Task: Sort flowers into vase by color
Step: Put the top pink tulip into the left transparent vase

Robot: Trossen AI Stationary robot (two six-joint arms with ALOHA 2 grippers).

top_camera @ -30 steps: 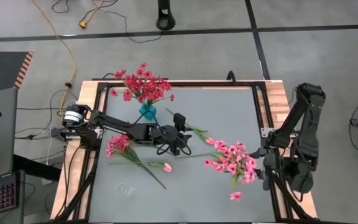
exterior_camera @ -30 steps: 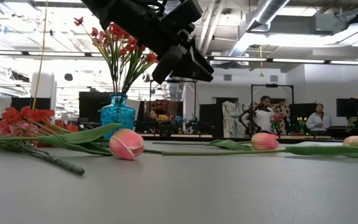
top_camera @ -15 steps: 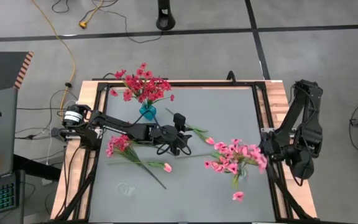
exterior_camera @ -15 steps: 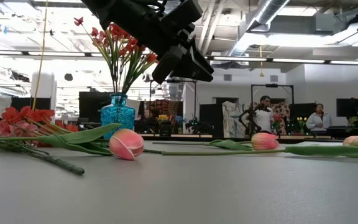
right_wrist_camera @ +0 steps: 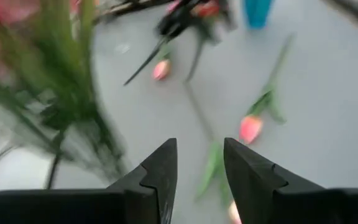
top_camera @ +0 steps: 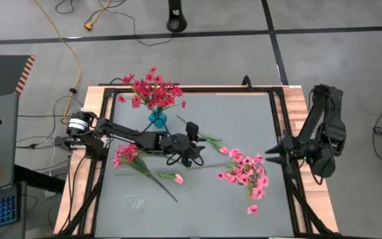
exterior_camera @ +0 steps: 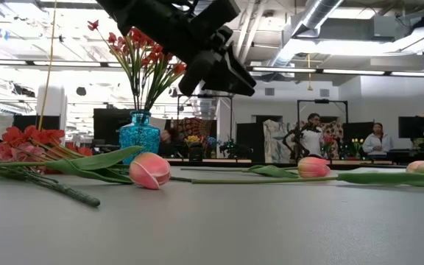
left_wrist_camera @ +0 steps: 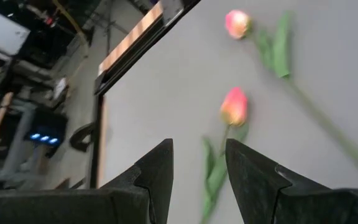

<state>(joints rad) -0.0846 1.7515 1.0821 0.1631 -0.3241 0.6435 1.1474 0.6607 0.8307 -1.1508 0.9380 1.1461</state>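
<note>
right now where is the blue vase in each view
high view: blue vase at the table's far-left part, under the red flowers.
low view: left of centre, red flowers rising from it.
left wrist view: not in it.
right wrist view: cut off by the picture's upper edge.
shared landmark: the tulip bud near the left hand.

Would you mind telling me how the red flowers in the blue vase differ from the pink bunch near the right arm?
The red flowers stand upright in the blue vase at the table's far left; the pink bunch seems to lean with no blue vase, beside the right pincer. The red flowers are deep red; the pink bunch is lighter. Both have many small blooms on thin green stems.
</note>
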